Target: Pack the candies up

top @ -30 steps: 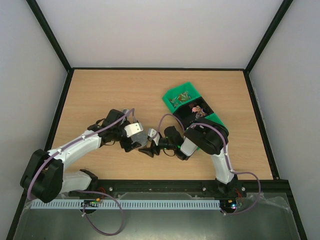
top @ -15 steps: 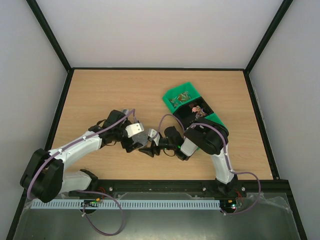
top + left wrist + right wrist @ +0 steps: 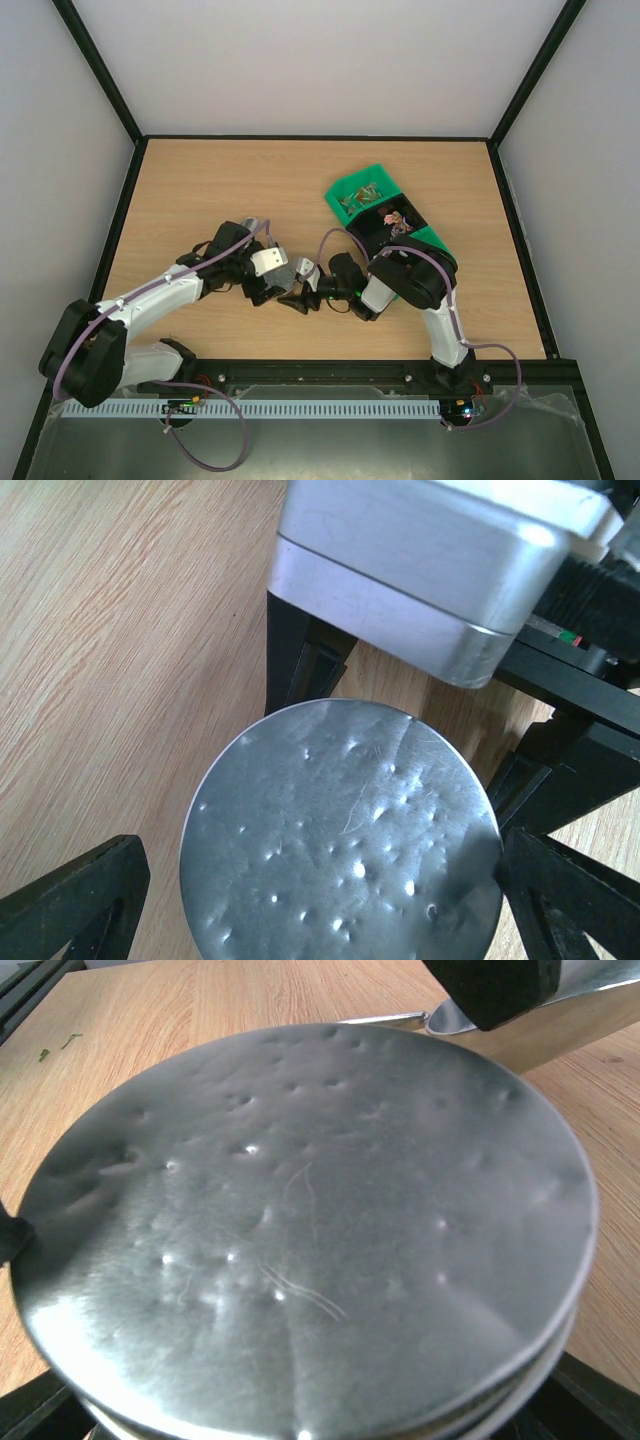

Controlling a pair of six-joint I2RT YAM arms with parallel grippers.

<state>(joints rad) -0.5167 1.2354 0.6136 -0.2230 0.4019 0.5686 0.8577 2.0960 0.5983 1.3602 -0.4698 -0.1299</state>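
Wooden tabletop: a round silver lid sits between both tools. The left tool is spread wide around it; the right tool brackets it, grip unclear. The candies lie in the green bin beyond the lid.

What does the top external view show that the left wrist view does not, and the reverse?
Only the top external view shows the green bin holding candies, plus the whole left arm and right arm. Only the left wrist view shows the round silver lid close up, its surface dented, between the open left fingers. Both show the wooden table.
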